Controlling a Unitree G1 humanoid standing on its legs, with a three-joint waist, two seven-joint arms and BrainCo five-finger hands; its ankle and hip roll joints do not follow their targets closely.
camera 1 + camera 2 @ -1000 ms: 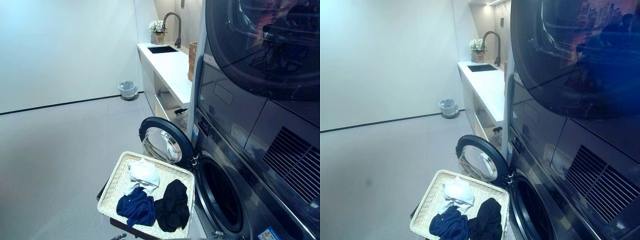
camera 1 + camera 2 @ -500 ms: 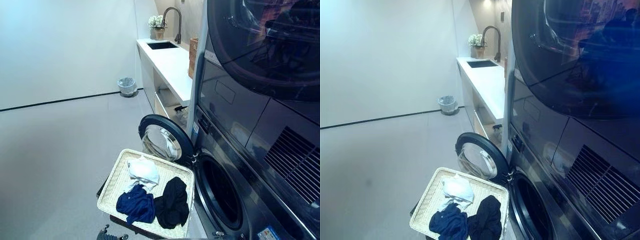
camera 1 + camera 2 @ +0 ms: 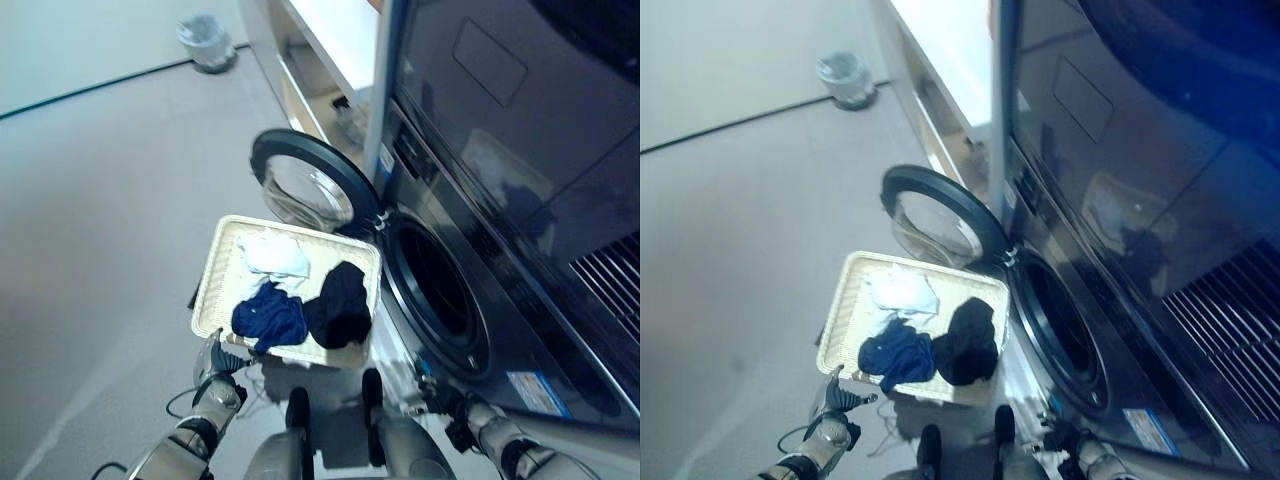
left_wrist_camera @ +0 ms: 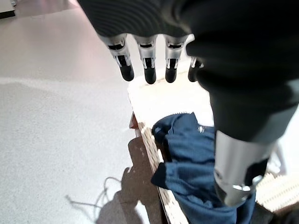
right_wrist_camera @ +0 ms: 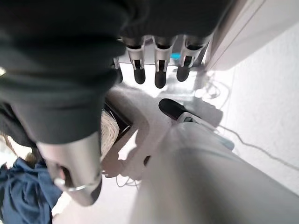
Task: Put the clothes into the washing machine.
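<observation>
Both robot hands [image 3: 213,372] now flank basket [image 3: 214,275].

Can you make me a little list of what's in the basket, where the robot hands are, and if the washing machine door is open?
basket: pale woven tray on a dark stand beside the washer
clothes inside: white garment, blue garment, black garment
washer door: open
drum: no clothes visible inside
left robot hand: open, empty, near the basket's corner
right robot hand: open, empty
</observation>
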